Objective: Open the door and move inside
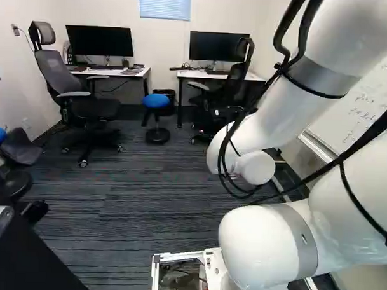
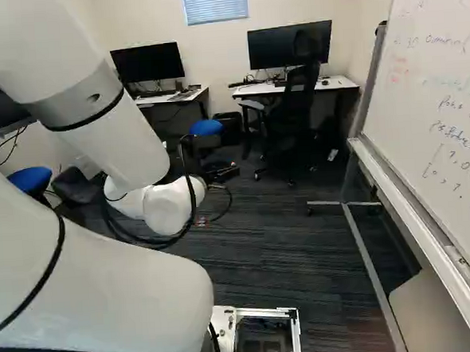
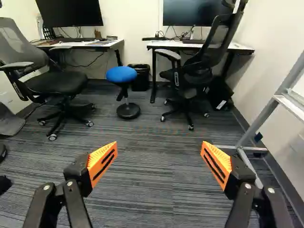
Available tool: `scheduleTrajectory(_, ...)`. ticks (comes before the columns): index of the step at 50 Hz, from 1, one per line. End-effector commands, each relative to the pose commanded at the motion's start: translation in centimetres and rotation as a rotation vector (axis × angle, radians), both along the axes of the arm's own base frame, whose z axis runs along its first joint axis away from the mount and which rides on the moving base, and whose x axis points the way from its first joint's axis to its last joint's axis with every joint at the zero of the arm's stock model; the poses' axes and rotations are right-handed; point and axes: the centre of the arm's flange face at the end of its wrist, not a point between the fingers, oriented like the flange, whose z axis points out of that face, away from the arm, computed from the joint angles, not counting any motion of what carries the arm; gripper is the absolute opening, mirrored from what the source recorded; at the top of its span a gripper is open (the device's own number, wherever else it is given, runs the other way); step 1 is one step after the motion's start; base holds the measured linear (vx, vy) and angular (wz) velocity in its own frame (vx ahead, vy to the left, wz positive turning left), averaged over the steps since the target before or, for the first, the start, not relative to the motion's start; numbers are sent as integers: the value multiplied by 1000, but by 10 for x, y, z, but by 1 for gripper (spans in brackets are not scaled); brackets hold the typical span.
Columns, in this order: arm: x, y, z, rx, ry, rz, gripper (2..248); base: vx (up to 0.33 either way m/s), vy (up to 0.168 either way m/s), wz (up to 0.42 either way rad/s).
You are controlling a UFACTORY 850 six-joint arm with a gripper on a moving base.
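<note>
Wrist view shows the gripper released, fingers wide apart with nothing between; the door is in no view. Moving inside seems the step in hand: ease ahead slowly, steering wide of the whiteboard stand. A black bin stands by the blue stool, near the bench's edge, contents unclear.
</note>
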Motion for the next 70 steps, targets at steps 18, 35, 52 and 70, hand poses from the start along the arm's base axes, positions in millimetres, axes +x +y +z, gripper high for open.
scheduleTrajectory(18,0,0,0,0,0,0,247,178,32,142)
scheduleTrajectory(35,0,0,0,0,0,0,247,171,30,135)
scheduleTrajectory(52,0,0,0,0,0,0,247,88,6,18)
scheduleTrajectory(70,0,0,0,0,0,0,247,-12,0,-1)
